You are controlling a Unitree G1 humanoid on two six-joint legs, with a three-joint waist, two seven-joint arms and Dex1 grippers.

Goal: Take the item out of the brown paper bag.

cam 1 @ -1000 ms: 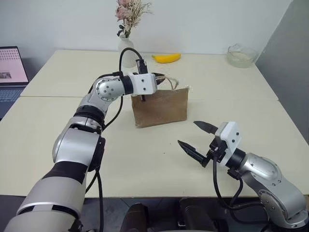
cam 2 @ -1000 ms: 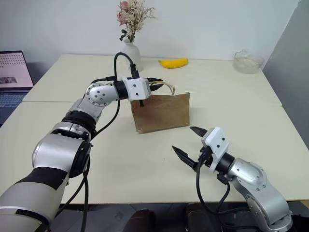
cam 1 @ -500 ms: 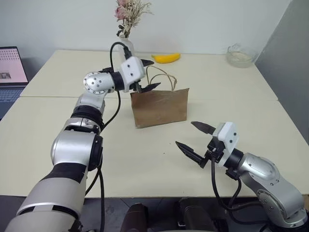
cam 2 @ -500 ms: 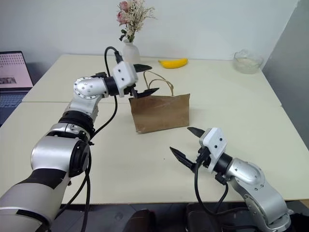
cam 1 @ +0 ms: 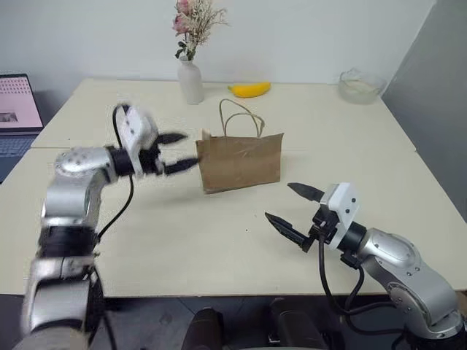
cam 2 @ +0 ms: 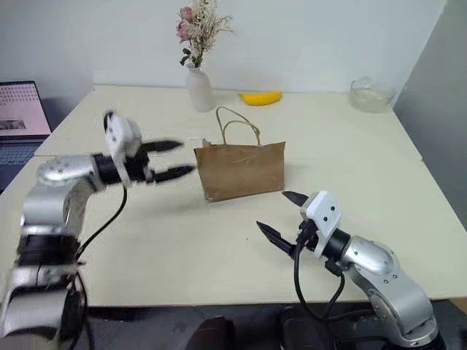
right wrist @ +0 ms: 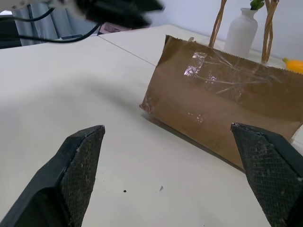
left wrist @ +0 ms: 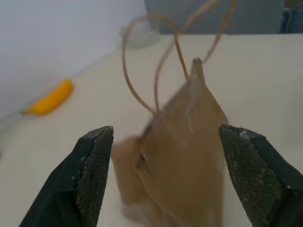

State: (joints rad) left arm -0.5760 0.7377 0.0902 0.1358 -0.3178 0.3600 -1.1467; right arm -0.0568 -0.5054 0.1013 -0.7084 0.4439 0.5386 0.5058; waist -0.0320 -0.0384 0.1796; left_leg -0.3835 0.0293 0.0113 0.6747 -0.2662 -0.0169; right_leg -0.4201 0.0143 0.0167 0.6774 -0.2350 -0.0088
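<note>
1. The creased brown kraft paper bag (cam 1: 240, 160) with thin cord loop handles stands upright mid-bench (cam 1: 219, 233).
2. The left hand (cam 1: 175, 151), fingers spread and empty, hangs level just left of the bag, pointing at it.
3. The right hand (cam 1: 293, 208), spread wide and empty, hovers nearer, in front of the bag.
4. The right wrist view shows clear tape on the bag's face.
5. A yellow banana (cam 1: 249, 89) lies behind.

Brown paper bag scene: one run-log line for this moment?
creased brown paper bag: upright on table | left end effector: open, beside bag, nothing held | right end effector: open, in front of bag
</note>
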